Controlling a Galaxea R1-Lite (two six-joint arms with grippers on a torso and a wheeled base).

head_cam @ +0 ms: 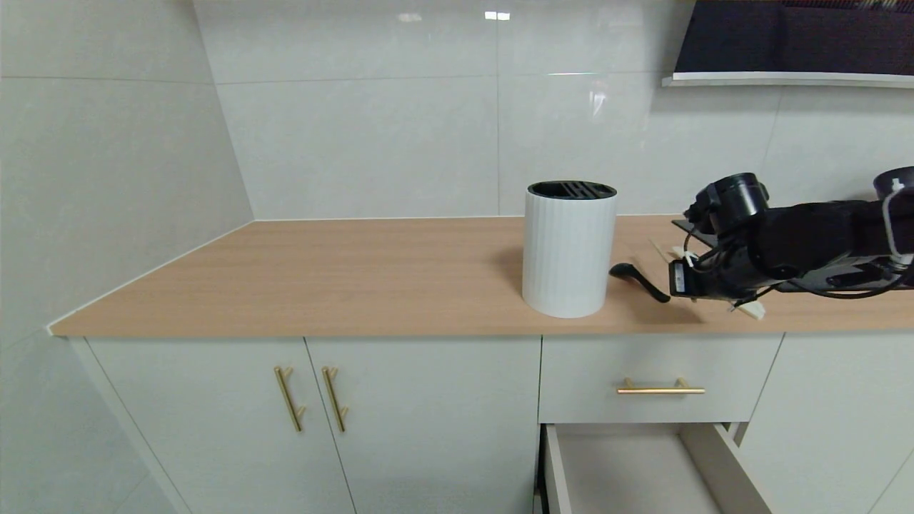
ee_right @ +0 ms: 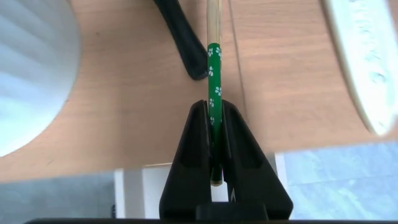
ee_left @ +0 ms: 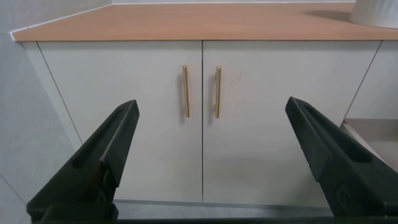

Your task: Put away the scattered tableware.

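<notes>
My right claw clamped on a green-patterned chopstick at the counter front edge, its far end cut off, black spoon beside the ribbed holder, my left claw wide, facing cabinet doors

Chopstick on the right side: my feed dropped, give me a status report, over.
Right gripper shut on green chopstick, low over counter. Left gripper open, facing cabinet doors. Black spoon lies between chopstick and white holder.
</notes>
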